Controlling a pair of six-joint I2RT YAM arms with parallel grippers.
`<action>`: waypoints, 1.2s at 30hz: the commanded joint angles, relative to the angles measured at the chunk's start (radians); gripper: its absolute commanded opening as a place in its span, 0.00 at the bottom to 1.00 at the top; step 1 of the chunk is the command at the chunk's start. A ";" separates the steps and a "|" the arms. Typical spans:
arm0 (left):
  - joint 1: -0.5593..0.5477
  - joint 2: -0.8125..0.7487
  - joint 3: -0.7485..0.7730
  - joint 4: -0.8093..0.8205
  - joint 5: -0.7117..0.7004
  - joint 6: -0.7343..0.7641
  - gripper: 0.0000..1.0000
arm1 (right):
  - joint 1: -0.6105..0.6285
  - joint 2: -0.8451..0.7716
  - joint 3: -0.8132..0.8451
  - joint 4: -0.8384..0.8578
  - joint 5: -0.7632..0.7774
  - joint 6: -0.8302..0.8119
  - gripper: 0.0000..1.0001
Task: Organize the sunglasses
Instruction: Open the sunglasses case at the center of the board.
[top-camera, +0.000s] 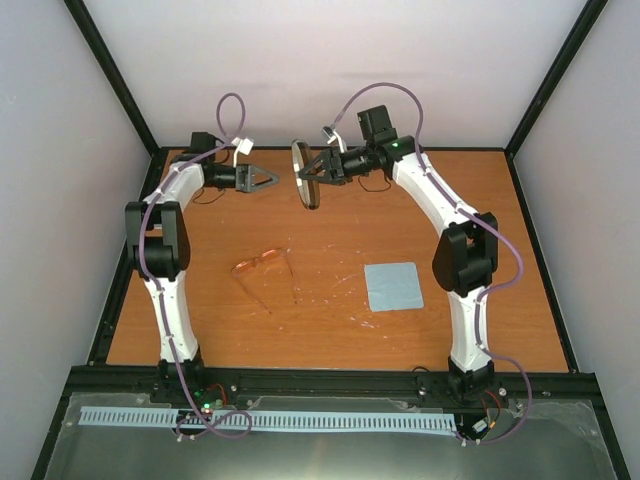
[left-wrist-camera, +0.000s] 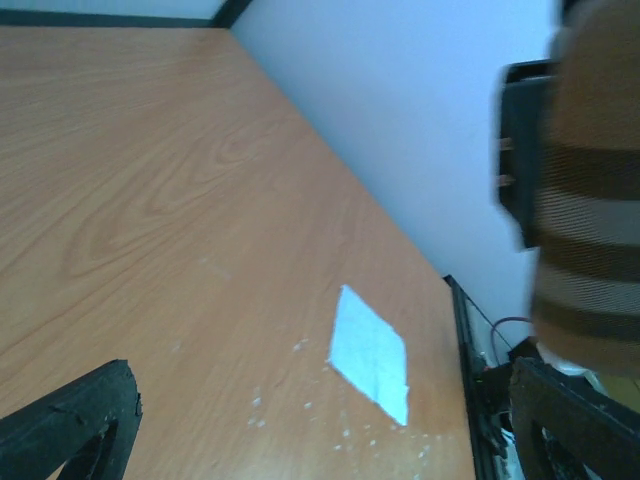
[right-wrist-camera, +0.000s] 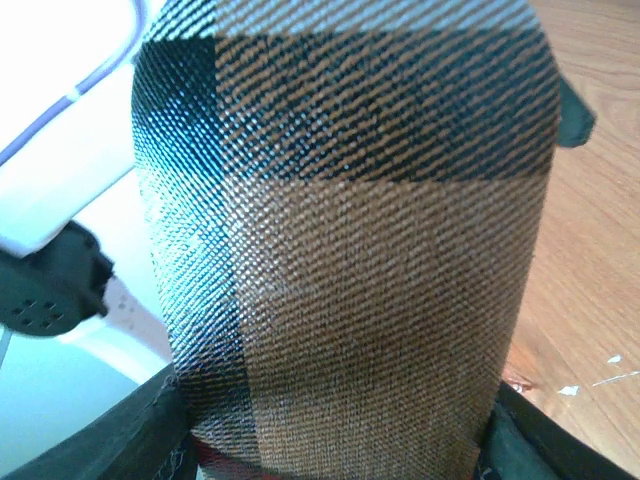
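Tabletop (top-camera: 340, 235) sunglasses (top-camera: 258, 265), apart from left tool (top-camera: 274, 180)

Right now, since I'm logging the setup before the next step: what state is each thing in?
left gripper: open, empty, above the table.
right gripper: closed on the case, holding it in the air.
case: lifted, standing on edge; open or shut, cannot tell.
sunglasses: lying on the table, arms seemingly unfolded, untouched.
cloth: spread flat on the table.

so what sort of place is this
Probably a robot test cell: a wooden table boxed by white walls and a black frame, left arm and right arm bolted at its edge.
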 joint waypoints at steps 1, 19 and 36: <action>-0.091 -0.134 -0.002 0.029 0.128 -0.025 1.00 | 0.012 0.046 0.017 0.085 0.050 0.054 0.17; -0.170 -0.156 -0.079 0.130 -0.023 -0.055 1.00 | 0.035 0.062 0.097 0.111 0.021 0.071 0.13; -0.068 -0.030 -0.012 0.057 -0.051 0.022 0.99 | 0.020 0.004 0.090 0.102 -0.089 0.061 0.11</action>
